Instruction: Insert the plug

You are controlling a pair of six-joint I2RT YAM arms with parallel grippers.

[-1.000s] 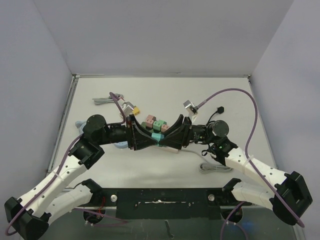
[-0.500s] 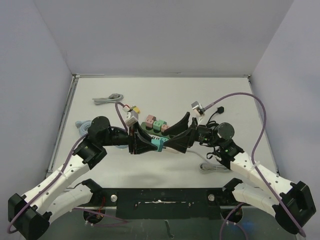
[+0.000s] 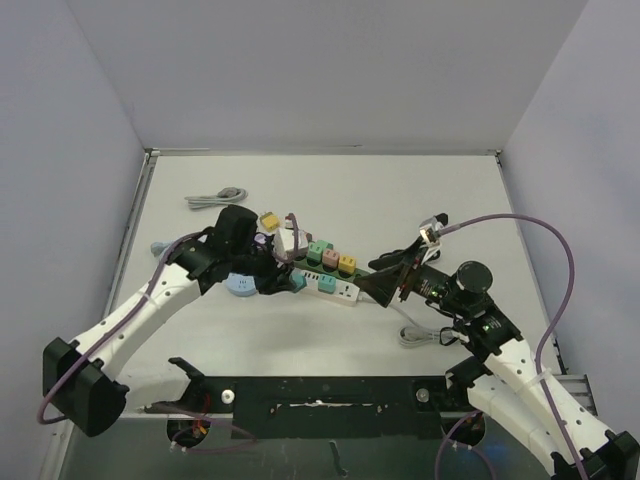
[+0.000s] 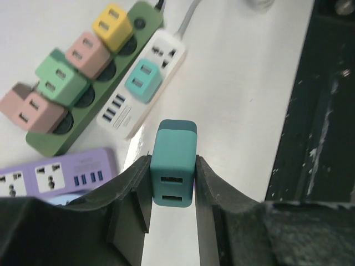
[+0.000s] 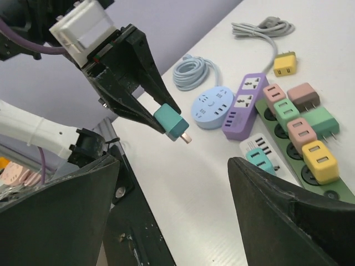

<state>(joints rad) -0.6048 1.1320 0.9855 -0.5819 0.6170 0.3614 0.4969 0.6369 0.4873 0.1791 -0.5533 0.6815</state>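
The left gripper (image 4: 173,164) is clamped on a teal plug (image 4: 173,185), its arm bent inward at the elbow. The right gripper (image 5: 173,163) faces it, jaws spread wide.

My left arm (image 3: 140,311) and right arm (image 3: 521,366) are white shells with black joints; a purple cable (image 3: 500,218) loops along each. My fingers (image 4: 128,194) are broad, matte black wedges.

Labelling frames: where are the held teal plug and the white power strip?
held teal plug (image 4: 173,166), left wrist view, its USB face.
white power strip (image 4: 168,57), left wrist view, its socket end.
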